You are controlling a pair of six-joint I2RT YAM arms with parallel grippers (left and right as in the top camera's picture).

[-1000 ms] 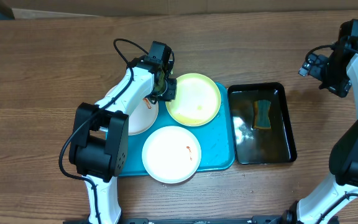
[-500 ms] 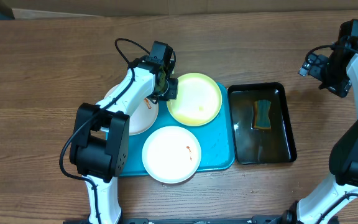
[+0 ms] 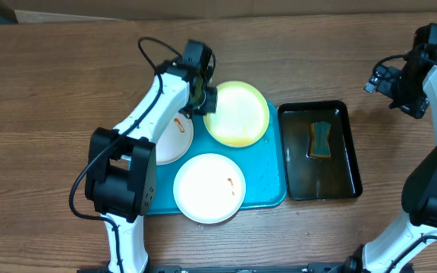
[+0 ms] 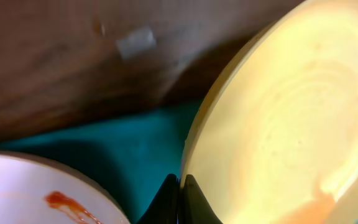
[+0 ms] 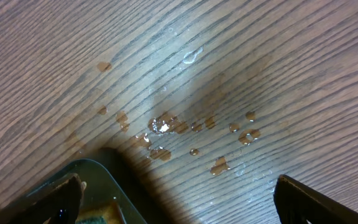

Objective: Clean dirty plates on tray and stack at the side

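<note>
Overhead, my left claw [image 3: 206,104] was pinched shut on the rim of the yellow-green plate [image 3: 237,115], tipped above the tray [image 3: 268,178] mid-worktop; my right claw [image 5: 179,202] hung wide open, empty, near the far right corner. Both white plates [image 3: 209,187] showed smears and none was stacked, so I judged the cleaning barely begun

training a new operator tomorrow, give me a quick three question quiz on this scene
1. True or false: the left gripper is shut on the rim of the yellow-green plate.
2. Of the front white plate and the left white plate, how many show a red-orange smear?
3. The sponge lies: A on the yellow-green plate, B in the black tub, C on the front white plate.
Key: 1 true; 2 two; 3 B.
</note>
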